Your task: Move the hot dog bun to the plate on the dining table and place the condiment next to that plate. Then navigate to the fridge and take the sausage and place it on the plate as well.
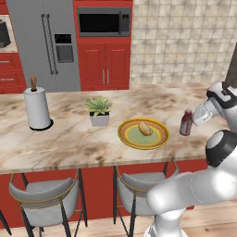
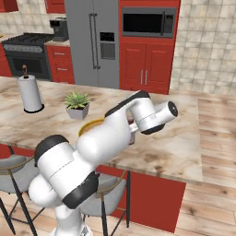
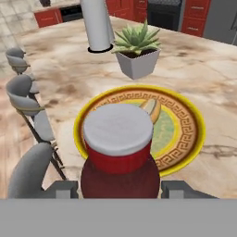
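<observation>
The long dining table with its beige-brown marble top and red base carries the round plate, yellow-gold at the rim and pale green at the centre. The small oblong tan-yellow hot dog bun lies on the plate, slightly toward its far side. Just to the right of the plate in the left base view stands the condiment, a dark red bottle with a red collar and a pale grey cap, upright, its base on or just above the marble; which of the 2 cannot be told.

The white arm's two-finger gripper has the bottle between its 2 dark fingertips, 1 on each side of the bottle's body. The jaws stand partly apart, with a tip close against each side of the bottle, and appear closed on it. In the hand view the bottle cap sits in front of the plate's near rim, with the bun seen past it.

Further along the table stand a small green spiky plant in a grey square pot and a white paper towel roll on a dark base. The tall grey steel double-door fridge stands shut at the back wall. At least 3 grey stools sit tucked under the table's near edge.
</observation>
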Available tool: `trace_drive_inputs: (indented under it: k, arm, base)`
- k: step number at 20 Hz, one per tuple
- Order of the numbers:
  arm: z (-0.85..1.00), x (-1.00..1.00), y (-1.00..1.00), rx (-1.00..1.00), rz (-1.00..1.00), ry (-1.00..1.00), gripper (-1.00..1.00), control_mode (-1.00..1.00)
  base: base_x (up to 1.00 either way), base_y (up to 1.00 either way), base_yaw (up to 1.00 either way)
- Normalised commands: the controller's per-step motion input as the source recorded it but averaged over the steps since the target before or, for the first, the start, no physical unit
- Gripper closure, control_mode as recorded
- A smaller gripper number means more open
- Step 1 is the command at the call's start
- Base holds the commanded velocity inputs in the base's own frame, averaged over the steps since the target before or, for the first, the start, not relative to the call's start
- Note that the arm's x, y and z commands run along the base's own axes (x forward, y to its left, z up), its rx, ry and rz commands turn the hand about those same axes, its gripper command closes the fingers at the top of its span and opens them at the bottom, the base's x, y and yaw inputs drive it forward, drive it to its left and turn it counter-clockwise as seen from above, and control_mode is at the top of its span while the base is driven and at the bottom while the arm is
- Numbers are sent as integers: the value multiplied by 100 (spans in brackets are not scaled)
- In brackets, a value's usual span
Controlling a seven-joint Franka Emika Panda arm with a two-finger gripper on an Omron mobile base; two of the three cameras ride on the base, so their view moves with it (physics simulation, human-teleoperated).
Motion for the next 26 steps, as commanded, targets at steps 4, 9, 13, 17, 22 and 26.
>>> trace_drive_inputs:
  k: [4, 9, 13, 17, 22, 26]
  arm:
    - [-40, 21, -3, 0, 2, 0, 100, -100]
    - [-40, 5, -7, -2, 3, -6, 100, -100]
    - [-27, 10, -7, -3, 1, -1, 100, -100]
    - [-21, 13, -10, -3, 2, -2, 100, -100]
    - [-19, 16, -11, -1, 3, 0, 100, -100]
    - [-17, 23, -9, 0, 3, 0, 100, -100]
  base:
    - [0, 0, 0]
    - [0, 0, 0]
    - [0, 0, 0]
    - [0, 0, 0]
    - [0, 0, 0]
    - [0, 0, 0]
